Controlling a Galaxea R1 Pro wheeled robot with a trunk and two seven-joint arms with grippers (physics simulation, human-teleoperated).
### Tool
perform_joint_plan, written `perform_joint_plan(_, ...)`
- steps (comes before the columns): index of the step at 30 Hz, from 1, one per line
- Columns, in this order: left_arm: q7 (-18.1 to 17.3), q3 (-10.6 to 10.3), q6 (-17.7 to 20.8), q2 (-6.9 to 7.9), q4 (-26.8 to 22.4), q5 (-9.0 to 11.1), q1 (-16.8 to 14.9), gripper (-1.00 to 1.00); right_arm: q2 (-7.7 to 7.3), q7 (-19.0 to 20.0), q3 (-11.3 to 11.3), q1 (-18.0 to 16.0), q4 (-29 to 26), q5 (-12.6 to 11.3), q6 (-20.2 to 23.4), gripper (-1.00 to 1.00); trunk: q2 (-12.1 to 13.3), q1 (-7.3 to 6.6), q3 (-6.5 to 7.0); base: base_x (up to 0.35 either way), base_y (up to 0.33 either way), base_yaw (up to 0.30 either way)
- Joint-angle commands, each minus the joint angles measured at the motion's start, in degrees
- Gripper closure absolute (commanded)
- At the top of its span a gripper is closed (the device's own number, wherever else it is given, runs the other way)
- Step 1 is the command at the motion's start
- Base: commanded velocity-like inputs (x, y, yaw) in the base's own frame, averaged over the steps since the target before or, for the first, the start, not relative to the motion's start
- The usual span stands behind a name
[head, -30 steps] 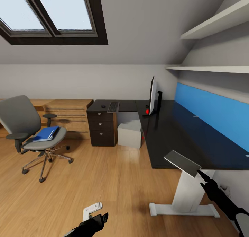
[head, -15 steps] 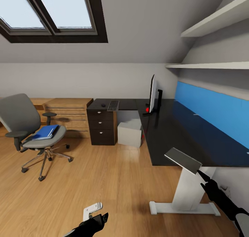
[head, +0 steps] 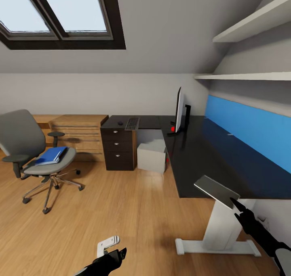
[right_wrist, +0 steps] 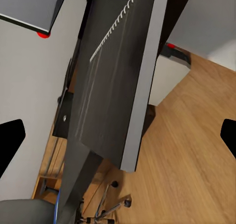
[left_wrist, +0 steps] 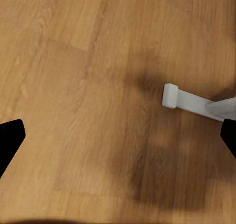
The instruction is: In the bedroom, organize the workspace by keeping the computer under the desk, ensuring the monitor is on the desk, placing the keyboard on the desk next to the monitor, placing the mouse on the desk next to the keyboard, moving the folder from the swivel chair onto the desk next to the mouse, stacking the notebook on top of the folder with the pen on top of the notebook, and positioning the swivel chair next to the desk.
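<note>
Right hand (head: 233, 202) open and empty beside the notebook (head: 216, 190) — best carried level beyond the hand, over the counter (head: 194, 155) toward the folder (head: 51, 155) — left hand (head: 120, 252) empty, fingers apart.

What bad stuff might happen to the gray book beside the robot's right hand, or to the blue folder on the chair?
The notebook by the right gripper sticks out over the desk edge, so it might get bumped or slip off. The folder on the swivel chair could slide off if the wheeled chair rolls when touched.
</note>
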Motion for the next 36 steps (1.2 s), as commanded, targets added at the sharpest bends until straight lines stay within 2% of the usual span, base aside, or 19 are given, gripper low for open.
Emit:
perform_joint_plan(1, 0.56, -0.1, 0.07, 0.01, -0.08, 0.55, -0.04, -1.0, 0.01, 0.05, -0.14, -0.05, -0.01, -0.31, 0.46, -1.0, -0.03, 0.0, -0.06, 0.173, 0.0, 0.0)
perform_joint_plan(22, 0.64, -0.1, 0.09, 0.0, -0.08, 0.78, -0.04, -1.0, 0.01, -0.38, 0.02, -0.1, 1.58, -0.15, 0.35, -1.0, -0.03, 0.0, -0.06, 0.027, 0.0, 0.0)
perform_joint_plan(28, 0.67, -0.1, 0.09, 0.0, -0.08, 0.78, -0.04, -1.0, 0.01, -2.35, 0.03, -0.13, 2.14, -0.13, -0.8, -1.0, -0.03, 0.0, -0.06, 0.0, 0.0, 0.0)
perform_joint_plan(35, 0.67, -0.1, 0.09, 0.0, -0.08, 0.78, -0.04, -1.0, 0.01, -2.83, 0.03, -0.14, 2.2, -0.22, -1.02, -1.0, -0.03, 0.0, -0.06, 0.0, 0.0, 0.0)
perform_joint_plan(36, 0.67, -0.1, 0.09, 0.0, -0.08, 0.78, -0.04, -1.0, 0.01, -2.84, 0.03, -0.14, 2.2, -0.22, -1.03, 1.0, -0.03, 0.0, -0.06, 0.0, 0.0, 0.0)
